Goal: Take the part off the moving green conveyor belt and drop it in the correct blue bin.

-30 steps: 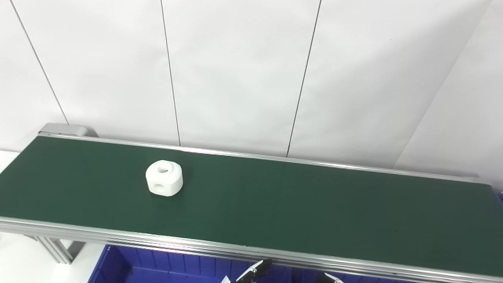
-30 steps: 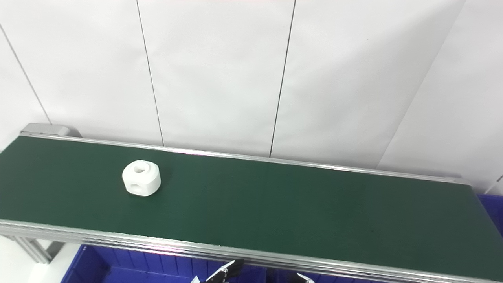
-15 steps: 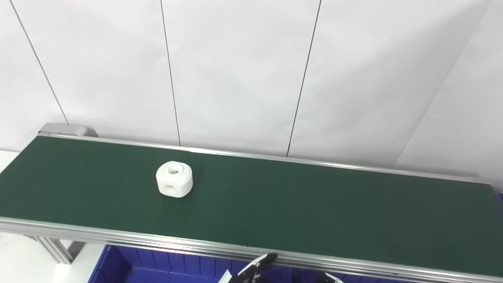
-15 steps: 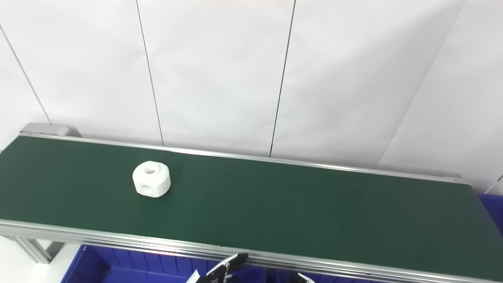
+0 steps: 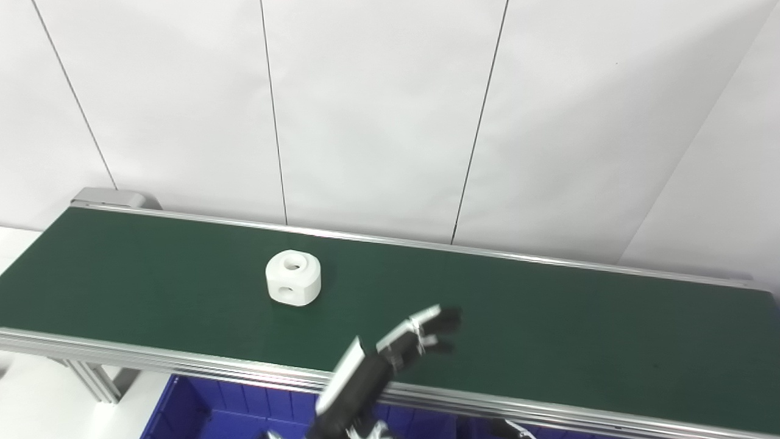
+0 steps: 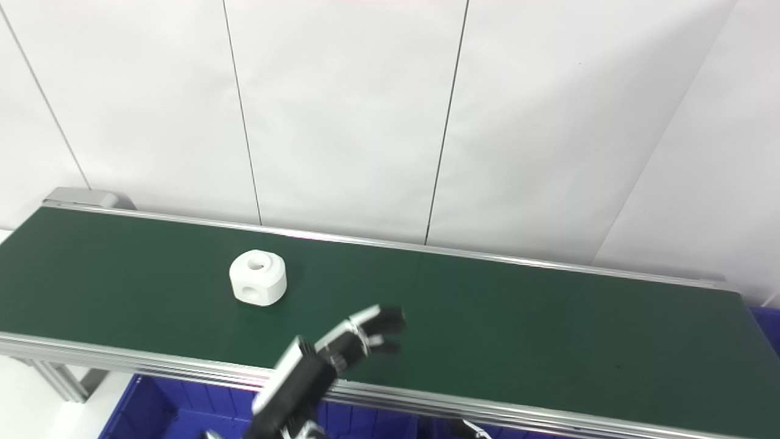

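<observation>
One long green conveyor belt (image 5: 487,317) spans the room before a white panelled wall (image 5: 378,110), with a blue bin (image 5: 201,414) below its near edge. Above the belt's near side, the left hand (image 5: 402,347) reaches out, fingers spread and holding nothing. A white part (image 5: 293,286) sits on the belt left of centre, apart. Only a sliver of the right hand (image 5: 515,430) shows; its state cannot be told.

Conveyor belt (image 5: 548,329): dark green, plain, edged with silver-grey metal rails.
Part (image 5: 293,286): plain white.
Left hand (image 5: 390,360): black, with white panels and silver bands.
Bin (image 5: 201,414), at 7 o'clock: deep blue.
Wall panels (image 5: 378,110), at 12 o'clock: white, thin dark seams.
</observation>
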